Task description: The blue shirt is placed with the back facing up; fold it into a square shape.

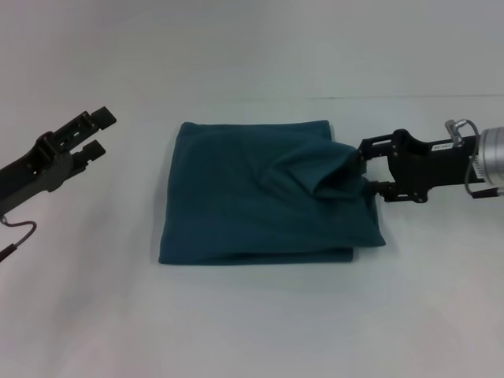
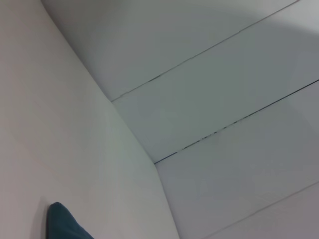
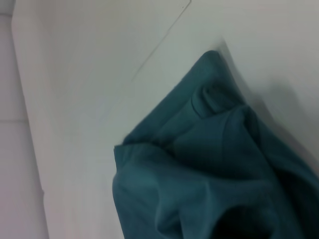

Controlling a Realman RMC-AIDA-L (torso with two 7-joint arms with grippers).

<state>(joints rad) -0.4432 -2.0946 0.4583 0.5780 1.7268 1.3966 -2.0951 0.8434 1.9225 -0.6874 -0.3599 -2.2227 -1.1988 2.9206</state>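
Right gripper [image 1: 364, 175]: at the shirt's right edge, its black fingers reaching into a raised bunch of cloth; they are still apart, not yet closed on the cloth, though the cloth hides the tips.
Cloth at the gripper: lifted and puckered into a hollow ridge that runs from the gripper toward the shirt's middle; the right wrist view shows this bunched cloth close up, with rounded folds.
Shirt [image 1: 252, 197]: dark teal-blue, lying on the table in the middle of the head view, already folded to a rough square; left, far and near edges lie fairly straight, and the near right corner spreads out a little past the rest.
Left gripper [image 1: 96, 134]: held above the table well to the left of the shirt, touching nothing, its two fingers spread with a clear gap between them.
Left wrist view: only a small corner of the shirt [image 2: 65, 223] shows at the picture's edge.
Table [image 1: 252, 323]: plain white, with thin seam lines across it.
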